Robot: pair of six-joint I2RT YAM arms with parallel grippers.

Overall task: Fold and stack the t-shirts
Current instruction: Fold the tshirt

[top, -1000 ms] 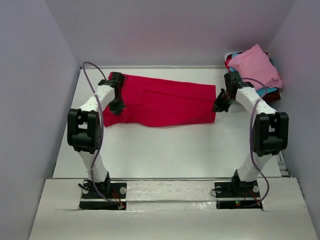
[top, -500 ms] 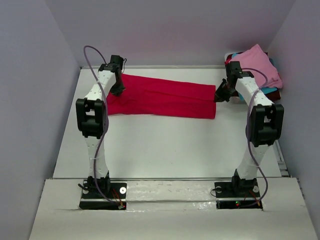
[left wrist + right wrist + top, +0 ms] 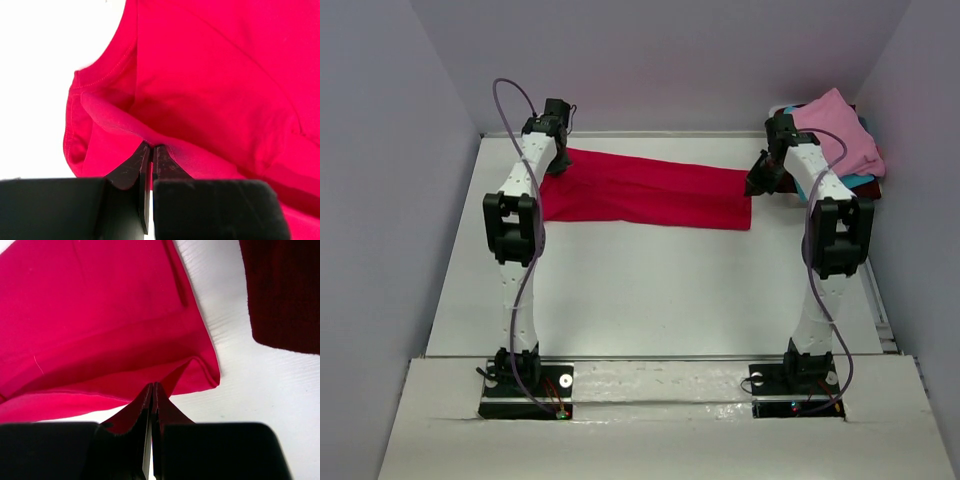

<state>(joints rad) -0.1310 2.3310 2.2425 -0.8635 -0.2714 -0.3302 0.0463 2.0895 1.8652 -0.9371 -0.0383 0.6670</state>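
Observation:
The crimson-red t-shirt (image 3: pixel 650 195) lies folded lengthwise in a long band across the far part of the table (image 3: pixel 650 290). My left gripper (image 3: pixel 558 155) is at its left end, shut on a raised fold of red cloth (image 3: pixel 125 122) beside the sleeve hem; the jaw tips (image 3: pixel 151 146) pinch it. My right gripper (image 3: pixel 757 185) is at the shirt's right end, shut on a lifted corner of the red hem (image 3: pixel 195 367), and the tips (image 3: pixel 152 385) meet on the cloth. The light pink t-shirt (image 3: pixel 835 130) tops a pile at the back right.
The pile at the back right also shows a teal-blue shirt (image 3: pixel 860 182) under the pink one, and a dark maroon shirt (image 3: pixel 285 290) lies close to my right gripper. Grey walls close in the table on the left, back and right.
Both arms have stretched toward the back of the table, carrying the shirt's near edge with them. The red shirt now forms a narrower band lying further back.

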